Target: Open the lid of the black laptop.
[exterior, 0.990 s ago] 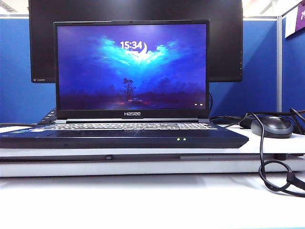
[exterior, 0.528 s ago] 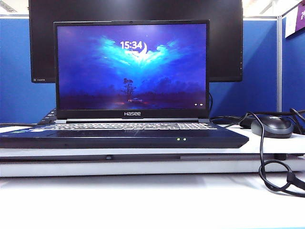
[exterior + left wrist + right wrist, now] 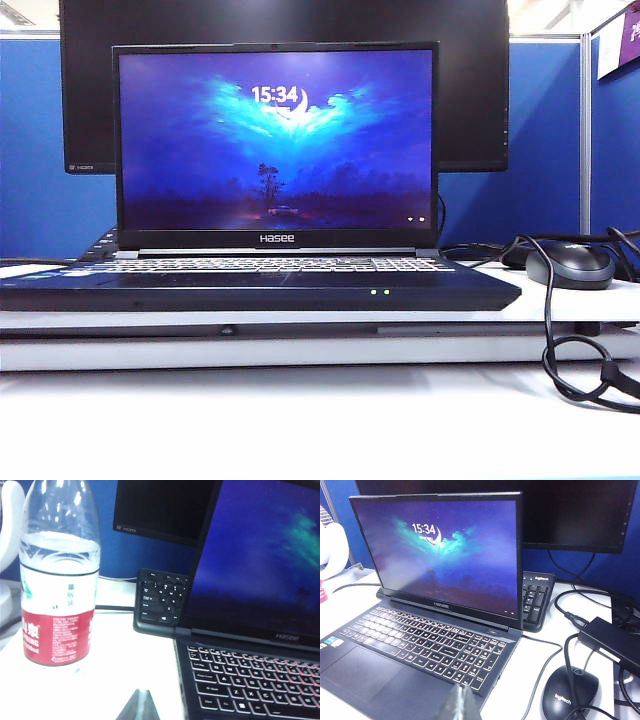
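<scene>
The black laptop [image 3: 260, 285] sits mid-counter with the lid [image 3: 275, 140] upright, its lit blue screen facing us in front of the bigger monitor [image 3: 470, 90]. The left gripper [image 3: 139, 707] hangs off the laptop's left side near a water bottle [image 3: 57, 580]; only its tip shows, and it is shut. The right gripper [image 3: 462, 705] hovers at the laptop's near right corner beside the mouse [image 3: 572, 692], also shut.
</scene>
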`<state>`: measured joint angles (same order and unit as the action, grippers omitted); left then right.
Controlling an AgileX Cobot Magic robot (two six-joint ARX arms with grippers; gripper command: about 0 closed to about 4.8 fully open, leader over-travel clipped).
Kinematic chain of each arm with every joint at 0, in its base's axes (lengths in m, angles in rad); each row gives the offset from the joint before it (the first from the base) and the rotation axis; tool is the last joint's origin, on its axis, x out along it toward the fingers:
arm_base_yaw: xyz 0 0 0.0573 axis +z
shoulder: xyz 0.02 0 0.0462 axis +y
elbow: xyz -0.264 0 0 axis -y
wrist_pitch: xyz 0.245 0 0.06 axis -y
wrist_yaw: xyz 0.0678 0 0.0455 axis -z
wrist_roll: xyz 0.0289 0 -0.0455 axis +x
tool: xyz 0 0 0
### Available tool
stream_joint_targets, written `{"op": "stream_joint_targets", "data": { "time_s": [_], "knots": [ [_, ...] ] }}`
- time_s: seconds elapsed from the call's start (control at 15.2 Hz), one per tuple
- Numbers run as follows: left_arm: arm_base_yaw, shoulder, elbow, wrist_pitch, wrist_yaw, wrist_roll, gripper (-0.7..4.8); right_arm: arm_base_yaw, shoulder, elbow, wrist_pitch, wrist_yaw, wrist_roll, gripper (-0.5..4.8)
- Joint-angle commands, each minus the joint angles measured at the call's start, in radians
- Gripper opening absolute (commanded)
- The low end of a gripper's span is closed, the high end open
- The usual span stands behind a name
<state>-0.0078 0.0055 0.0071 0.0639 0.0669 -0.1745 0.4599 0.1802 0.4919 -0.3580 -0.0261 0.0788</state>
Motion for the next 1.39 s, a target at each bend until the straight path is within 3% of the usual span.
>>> {"op": "stream_joint_targets", "data": {
  "time_s": [0.07,1.19,1.25,1.32,1.39],
  "knots": [
    [0.001,-0.002,0.000,0.006,-0.004,0.044,-0.03,0.000,0.000,0.005,0.010,0.002,0.003,-0.01],
    [0.005,-0.002,0.000,0.002,0.000,0.058,-0.03,-0.001,0.000,0.005,-0.003,0.006,-0.029,-0.01],
    [0.005,-0.002,0.000,0.002,0.000,0.058,-0.03,-0.010,-0.009,-0.010,-0.006,0.017,-0.066,-0.01],
    [0.005,-0.002,0.000,0.001,0.000,0.058,-0.03,-0.067,-0.035,-0.133,0.146,0.147,-0.106,-0.01],
    [0.005,-0.002,0.000,0.001,0.000,0.059,-0.03,-0.111,-0.040,-0.220,0.243,0.212,-0.089,-0.01]
  ]
}}
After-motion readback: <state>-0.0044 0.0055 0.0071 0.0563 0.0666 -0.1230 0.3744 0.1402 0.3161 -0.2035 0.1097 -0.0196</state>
